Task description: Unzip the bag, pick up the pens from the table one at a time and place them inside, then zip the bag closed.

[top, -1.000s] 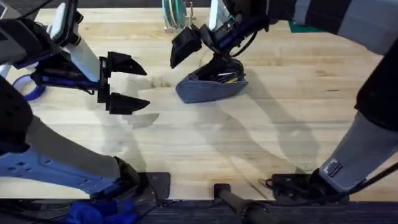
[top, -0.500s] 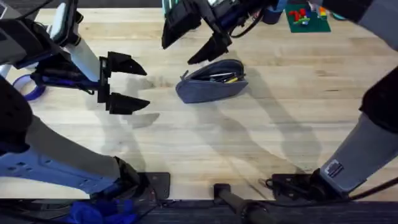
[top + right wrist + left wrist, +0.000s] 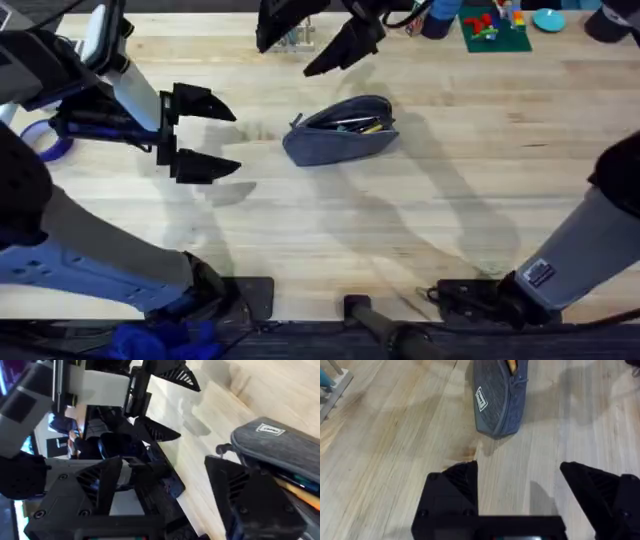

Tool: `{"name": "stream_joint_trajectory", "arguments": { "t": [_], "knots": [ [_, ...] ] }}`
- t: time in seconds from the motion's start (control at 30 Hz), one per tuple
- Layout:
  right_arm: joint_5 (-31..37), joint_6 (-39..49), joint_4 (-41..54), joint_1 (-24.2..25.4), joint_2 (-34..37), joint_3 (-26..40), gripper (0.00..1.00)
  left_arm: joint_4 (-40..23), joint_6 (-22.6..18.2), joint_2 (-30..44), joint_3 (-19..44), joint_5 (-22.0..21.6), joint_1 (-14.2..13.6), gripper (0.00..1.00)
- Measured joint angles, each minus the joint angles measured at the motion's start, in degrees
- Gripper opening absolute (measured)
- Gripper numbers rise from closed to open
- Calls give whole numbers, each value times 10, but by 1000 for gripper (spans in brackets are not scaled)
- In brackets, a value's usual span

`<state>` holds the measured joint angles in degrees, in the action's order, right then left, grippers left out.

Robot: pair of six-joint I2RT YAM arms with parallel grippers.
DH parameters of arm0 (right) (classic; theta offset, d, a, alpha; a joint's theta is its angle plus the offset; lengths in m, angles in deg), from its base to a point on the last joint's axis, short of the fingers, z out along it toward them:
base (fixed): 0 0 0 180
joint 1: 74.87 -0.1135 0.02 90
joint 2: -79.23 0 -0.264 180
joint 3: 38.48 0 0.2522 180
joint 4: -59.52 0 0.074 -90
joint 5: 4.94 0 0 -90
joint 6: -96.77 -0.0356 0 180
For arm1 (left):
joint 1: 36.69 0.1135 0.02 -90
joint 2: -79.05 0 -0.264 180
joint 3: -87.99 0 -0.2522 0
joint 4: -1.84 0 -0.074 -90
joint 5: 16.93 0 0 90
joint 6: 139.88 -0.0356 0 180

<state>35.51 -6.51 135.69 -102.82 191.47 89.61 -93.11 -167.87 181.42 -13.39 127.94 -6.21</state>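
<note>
On table (image 3: 420,230): blue-grey bag (image 3: 338,135) unzipped, pens (image 3: 357,125) inside; both grippers' jaws open.

Bag (image 3: 338,132) is matt blue-grey woven cloth with a small sewn label. Table (image 3: 420,230) under it is light planked wood, smooth, slight sheen. Both grippers, left (image 3: 200,133) and right (image 3: 310,40), are matt black plastic.

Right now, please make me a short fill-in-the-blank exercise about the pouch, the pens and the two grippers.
1. The blue-grey pencil pouch lies on the wooden table with its zipper ____.
2. The yellow pen is ____ the pouch.
3. The left gripper has its fingers ____, and they hold nothing.
4. The right gripper hangs ____ the pouch, not touching it.

Missing words: open; inside; open; above
</note>
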Motion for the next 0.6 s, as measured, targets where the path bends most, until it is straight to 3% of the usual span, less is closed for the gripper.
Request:
{"name": "stream_joint_trajectory", "arguments": {
  "t": [0.2, 0.37, 0.4, 0.6],
  "knots": [
    [20, 18, 20, 0, 0, 3, 996, 0, 0, 0, 0, 0, 0, 993],
    [74, 40, 64, 0, -7, 3, 996, 0, 0, 0, 0, 0, 0, 994],
    [114, 50, 79, 0, -30, 3, 996, 0, 0, 0, 0, 0, 0, 994],
    [178, 61, 104, 8, -104, 4, 997, 0, 0, 0, 0, 0, 0, 993]
  ]
}}
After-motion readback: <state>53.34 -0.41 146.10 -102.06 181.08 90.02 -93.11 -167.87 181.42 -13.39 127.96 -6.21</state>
